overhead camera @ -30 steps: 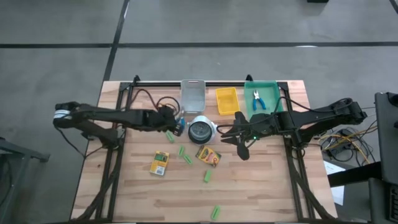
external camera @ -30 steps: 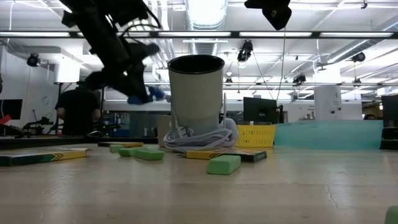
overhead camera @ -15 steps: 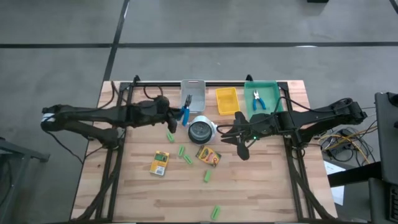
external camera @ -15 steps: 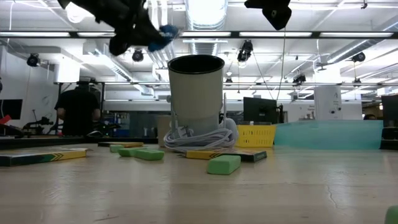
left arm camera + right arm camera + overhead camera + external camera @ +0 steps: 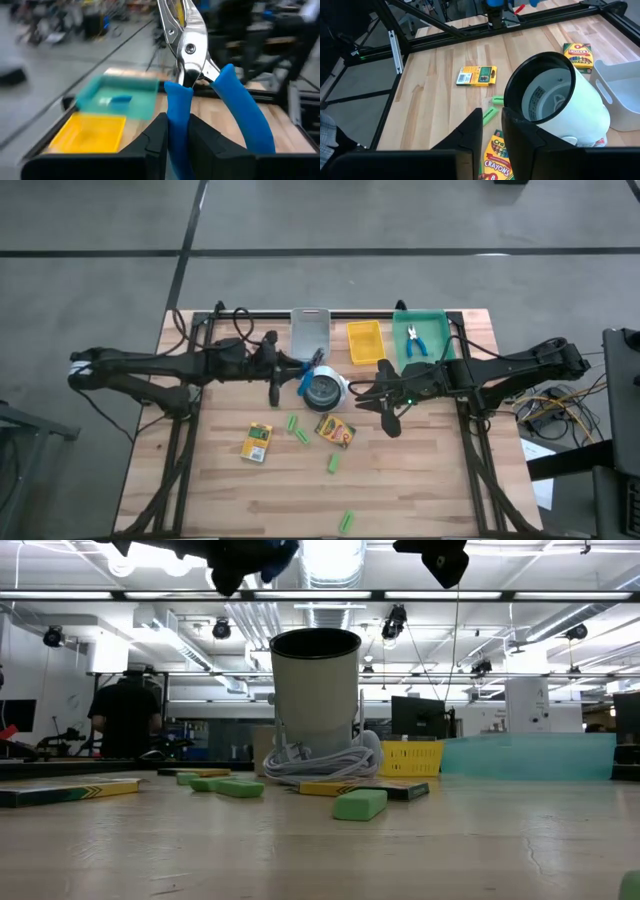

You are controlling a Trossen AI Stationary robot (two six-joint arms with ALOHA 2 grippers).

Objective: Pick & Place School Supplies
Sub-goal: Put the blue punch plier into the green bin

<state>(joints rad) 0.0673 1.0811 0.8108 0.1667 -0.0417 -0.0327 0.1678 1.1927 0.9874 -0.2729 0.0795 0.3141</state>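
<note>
Left gripper (image 5: pixel 176 134) was clamped on one blue handle of the metal pliers-like tool (image 5: pixel 200 75), its nose pointing away from the wrist. In the high view the gripper (image 5: pixel 290 372) hung at nine o'clock of the white cylindrical cup (image 5: pixel 325 389), the tool raised clear of the table, likely for carrying to a bin.

Right gripper (image 5: pixel 372 396) sat at three o'clock of the cup, fingers drawn nearly together with nothing between them, probably waiting.

At twelve o'clock of the cup: clear bin (image 5: pixel 310 330), yellow bin (image 5: pixel 364 342), green bin (image 5: pixel 421 336) holding a second blue-handled tool (image 5: pixel 414 341).

Yellow-and-green crayon boxes (image 5: pixel 336 430) (image 5: pixel 257 443) and light-green sticks (image 5: pixel 334 464) lay at six o'clock on the wooden table (image 5: pixel 420 480), not yet sorted.
</note>
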